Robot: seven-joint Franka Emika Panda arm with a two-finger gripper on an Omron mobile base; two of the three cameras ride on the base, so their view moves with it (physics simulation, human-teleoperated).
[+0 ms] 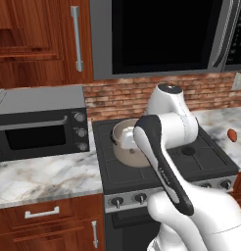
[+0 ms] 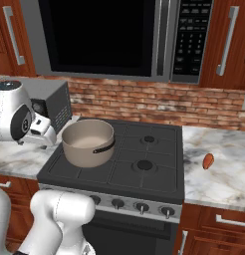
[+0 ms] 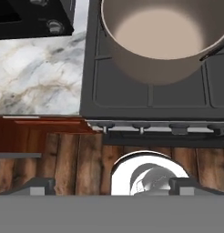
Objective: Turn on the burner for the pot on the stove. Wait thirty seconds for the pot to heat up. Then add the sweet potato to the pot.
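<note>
The sweet potato (image 2: 208,161) is seen on the marble counter (image 2: 219,179) right of the stove (image 2: 144,169), well apart from the pot (image 2: 88,142) on the front-left grate. It is judged firm, light, smooth-skinned (likely to roll); a grasp across its middle is advised. The gripper (image 3: 111,185) fingers are open.

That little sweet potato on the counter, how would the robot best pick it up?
Across its middle, from above. The sweet potato lies flat on the marble counter right of the stove, oblong with tapered ends, so the fingers should probably close across the narrow width.
</note>
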